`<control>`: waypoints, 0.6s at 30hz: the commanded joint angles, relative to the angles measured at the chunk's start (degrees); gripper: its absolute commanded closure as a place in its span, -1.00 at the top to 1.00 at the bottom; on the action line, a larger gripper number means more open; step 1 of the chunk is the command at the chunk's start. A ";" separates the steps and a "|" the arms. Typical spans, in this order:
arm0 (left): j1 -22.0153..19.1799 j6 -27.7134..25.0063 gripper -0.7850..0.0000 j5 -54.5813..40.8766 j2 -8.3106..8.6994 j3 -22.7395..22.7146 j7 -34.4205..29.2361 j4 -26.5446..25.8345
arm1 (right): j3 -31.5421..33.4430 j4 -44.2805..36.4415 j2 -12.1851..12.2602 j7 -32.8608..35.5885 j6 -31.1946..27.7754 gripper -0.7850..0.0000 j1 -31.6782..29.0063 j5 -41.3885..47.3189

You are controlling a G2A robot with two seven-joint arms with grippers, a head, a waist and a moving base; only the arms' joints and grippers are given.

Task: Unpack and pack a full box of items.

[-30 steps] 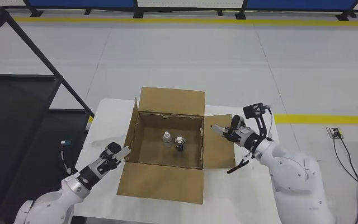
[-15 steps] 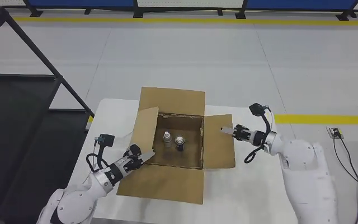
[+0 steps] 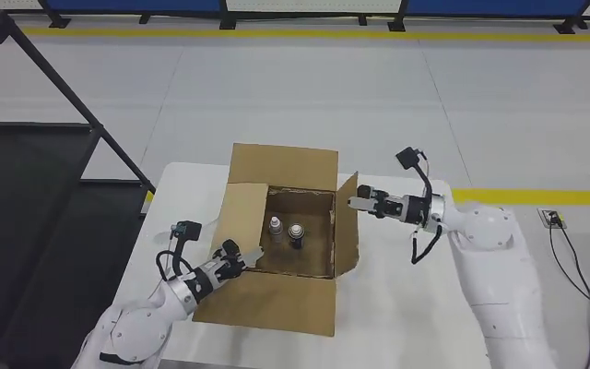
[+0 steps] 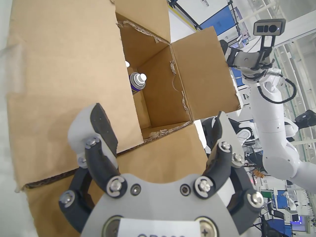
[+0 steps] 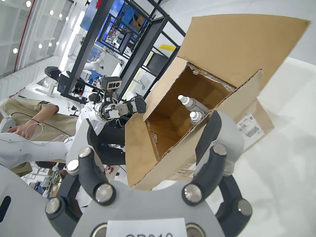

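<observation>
On the white desk (image 3: pixel 396 314) a cardboard box (image 3: pixel 313 256) is set with its top open. Nearest, the near flap (image 3: pixel 267 300) is folded outward and lies flat towards the desk's near edge. Just to the left of it, the left arm (image 3: pixel 175 295) is held low, and its jaws are seen apart at the near edge of the left flap (image 3: pixel 241 212); whether the flap is touched cannot be told. That left flap is raised and tilted inward over the left part of the opening. Inside the box, towards its far wall, two items are stood upright side by side: a white bottle (image 3: pixel 275 224) on the left and a dark spray can (image 3: pixel 296 232) with a white cap just to its right. On the right side, the right flap (image 3: pixel 347 226) is held nearly upright. The jaws of the right arm (image 3: pixel 461 221) are also apart, placed at the outer face of that flap by its far upper corner, with nothing clamped between them. Farthest, the far flap (image 3: pixel 282 166) is laid open, away from the opening.
</observation>
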 commanded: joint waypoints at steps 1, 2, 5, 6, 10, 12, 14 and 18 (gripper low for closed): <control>-0.10 -0.02 1.00 -0.19 0.02 -0.09 0.00 0.55 | -2.91 2.53 -0.41 -0.04 -0.12 1.00 2.42 0.59; -0.14 -0.12 1.00 -0.32 0.03 -0.12 -0.08 0.80 | -4.43 3.89 -0.68 -0.28 -0.16 1.00 3.61 0.70; -0.22 -0.30 1.00 -0.89 0.07 -0.40 -0.21 1.46 | -9.29 7.73 -1.72 -1.98 -0.55 1.00 6.80 0.53; -0.23 -0.34 1.00 -1.17 0.09 -0.52 -0.36 1.61 | -10.79 9.02 -2.10 -2.91 -0.74 1.00 7.71 0.53; -0.39 -0.39 1.00 -2.06 0.17 -1.03 -0.69 2.36 | -16.79 14.71 -3.79 -4.87 -1.05 1.00 11.28 0.58; -0.52 -0.27 1.00 -2.55 0.19 -1.17 -0.75 2.64 | -19.22 17.71 -4.58 -6.52 -1.03 1.00 12.94 -0.24; -0.53 -0.18 1.00 -3.14 0.19 -1.30 -0.60 2.89 | -21.35 19.88 -5.34 -9.28 -0.91 1.00 14.18 -1.71; -0.52 0.73 1.00 -4.18 0.16 -1.53 0.02 3.31 | -24.18 23.83 -6.50 -11.08 -1.74 1.00 16.04 -1.87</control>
